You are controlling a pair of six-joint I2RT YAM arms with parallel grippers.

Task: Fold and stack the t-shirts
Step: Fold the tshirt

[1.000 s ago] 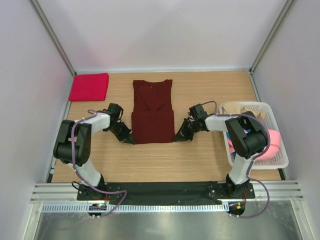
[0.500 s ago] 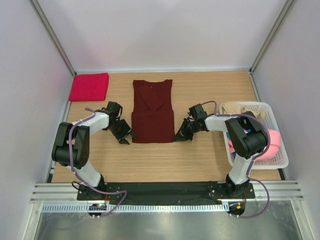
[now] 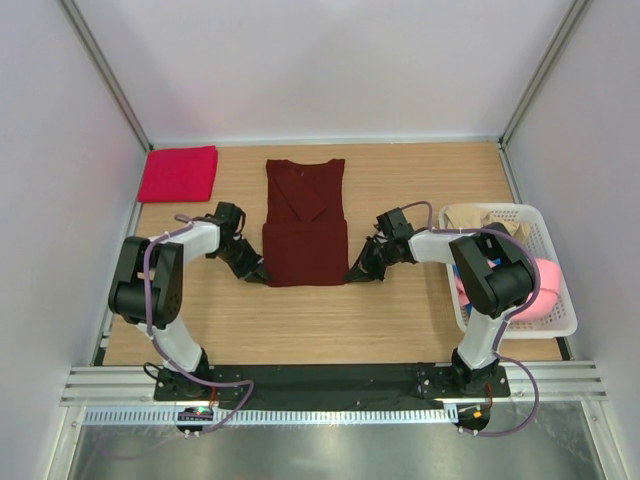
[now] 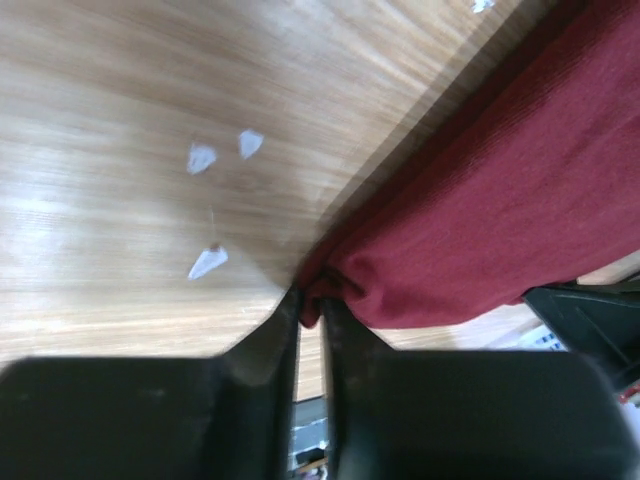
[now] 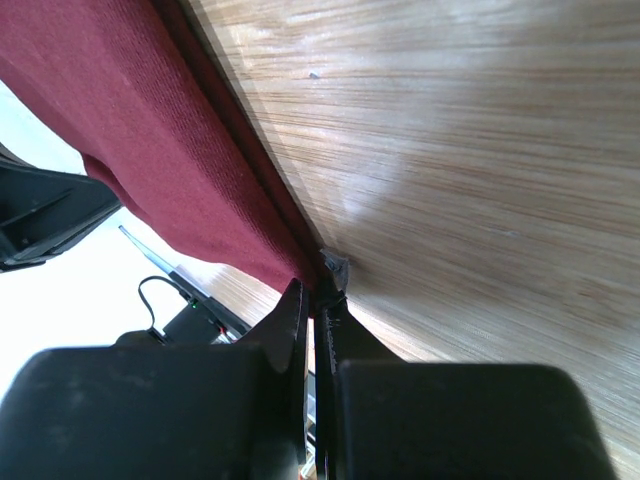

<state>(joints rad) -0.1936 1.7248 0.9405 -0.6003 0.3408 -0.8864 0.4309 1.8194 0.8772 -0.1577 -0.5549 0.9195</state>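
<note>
maroon t-shirt (image 3: 305, 230): flat on counter (image 3: 420, 190), centre | left fingers (image 4: 268, 338): clamped on near-left hem corner | right fingers (image 5: 288, 312): clamped on near-right hem corner | reason: both corners held, likely to carry hem evenly toward collar

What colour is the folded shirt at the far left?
The shirt is crimson; top external view.

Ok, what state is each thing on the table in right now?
maroon shirt: flat, partly folded, near corners pinched
red shirt: folded, far left corner
basket: holds crumpled pink cloth
left tool: shut on maroon shirt
right tool: shut on maroon shirt
</note>
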